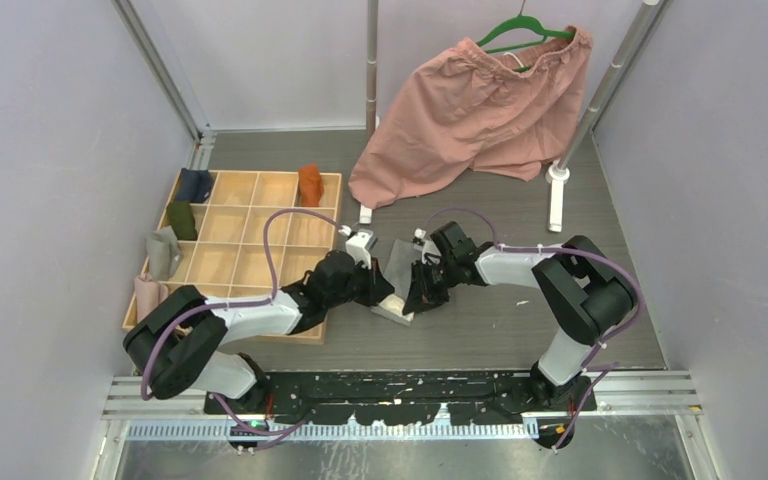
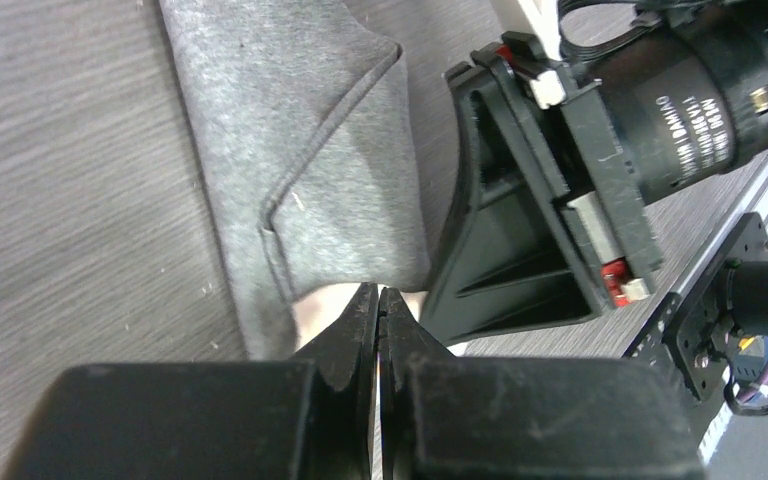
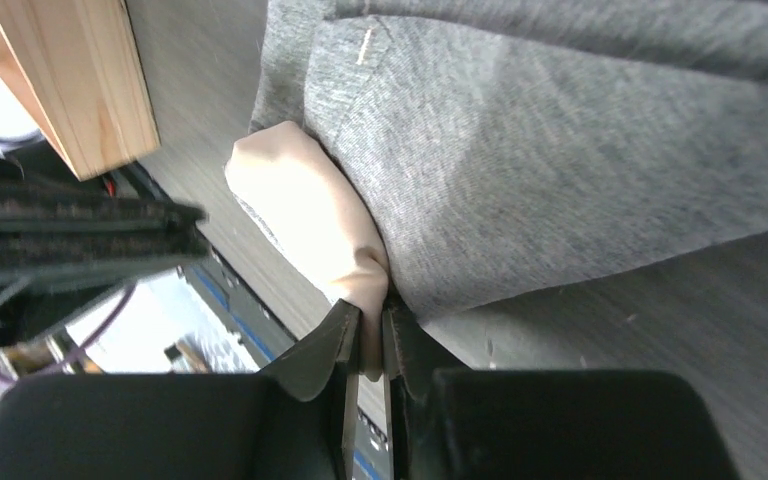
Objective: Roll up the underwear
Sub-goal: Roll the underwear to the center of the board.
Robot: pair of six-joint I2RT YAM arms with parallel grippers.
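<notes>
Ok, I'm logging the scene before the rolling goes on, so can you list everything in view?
grey underwear: one, grey with cream trim, centre
rust-orange underwear: one, rust-orange, tray's far right corner compartment
wooden tray: one, light wood, left of centre
small cloths: four, navy, green, grey, pink, along tray's left edge
shorts: one, pink, on hanger at back
hanger: one, green, at back
left gripper: one, black, shut, tips at cream trim
right gripper: one, black, shut on cream trim

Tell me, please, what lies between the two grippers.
The grey underwear lies between the left gripper and the right gripper, both closed at its near edge; the top view shows it.
</notes>
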